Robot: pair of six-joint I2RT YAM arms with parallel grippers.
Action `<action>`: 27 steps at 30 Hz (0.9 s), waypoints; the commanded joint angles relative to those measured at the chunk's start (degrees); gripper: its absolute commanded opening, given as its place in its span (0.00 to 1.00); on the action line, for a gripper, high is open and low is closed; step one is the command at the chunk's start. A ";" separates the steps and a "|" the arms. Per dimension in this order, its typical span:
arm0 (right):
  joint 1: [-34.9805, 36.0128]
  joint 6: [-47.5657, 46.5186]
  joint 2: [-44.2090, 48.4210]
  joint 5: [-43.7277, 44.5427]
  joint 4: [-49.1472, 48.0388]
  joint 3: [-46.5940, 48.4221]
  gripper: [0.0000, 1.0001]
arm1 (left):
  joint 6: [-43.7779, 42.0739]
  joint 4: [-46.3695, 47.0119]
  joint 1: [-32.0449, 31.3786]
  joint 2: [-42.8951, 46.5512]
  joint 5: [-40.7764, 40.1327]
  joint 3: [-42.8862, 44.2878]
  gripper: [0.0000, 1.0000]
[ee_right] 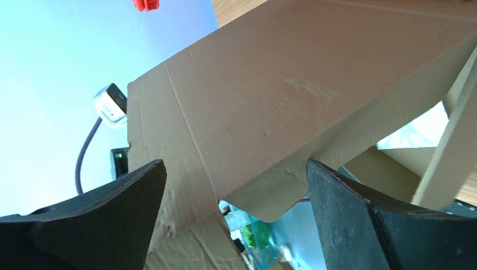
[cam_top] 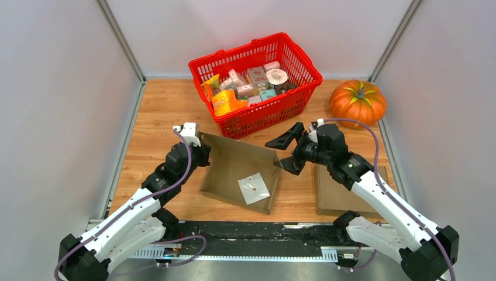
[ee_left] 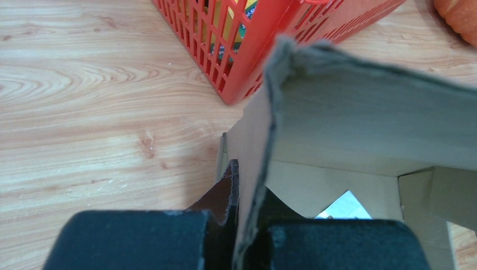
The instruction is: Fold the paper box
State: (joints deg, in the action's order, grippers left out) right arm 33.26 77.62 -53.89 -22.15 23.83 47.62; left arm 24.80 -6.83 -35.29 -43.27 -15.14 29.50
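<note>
I see a light wooden table top [cam_top: 158, 111]. At the back of it stands a red plastic mesh basket [cam_top: 257, 119], and to the right of the basket, a little apart, sits an orange pumpkin [cam_top: 357, 103]. Just in front of the basket lies an open brown cardboard box [cam_top: 225, 170]. Near the right front edge, a flat brown cardboard sheet [cam_top: 336, 196] lies on the wood.

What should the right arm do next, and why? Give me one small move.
Probably close the right gripper on the right end of the back wall of the paper box. Its jaws stand open astride that end, while the left gripper is shut on the left wall, steadying the box for folding.
</note>
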 commanded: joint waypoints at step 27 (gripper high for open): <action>0.14 -1.95 -1.57 0.97 -15.66 -9.47 0.90 | 2.88 -50.56 -0.92 19.37 24.38 18.05 0.65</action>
State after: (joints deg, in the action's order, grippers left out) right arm 33.56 78.24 -54.83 -20.62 11.20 35.40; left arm 28.27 -47.88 -36.03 -22.61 7.49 45.58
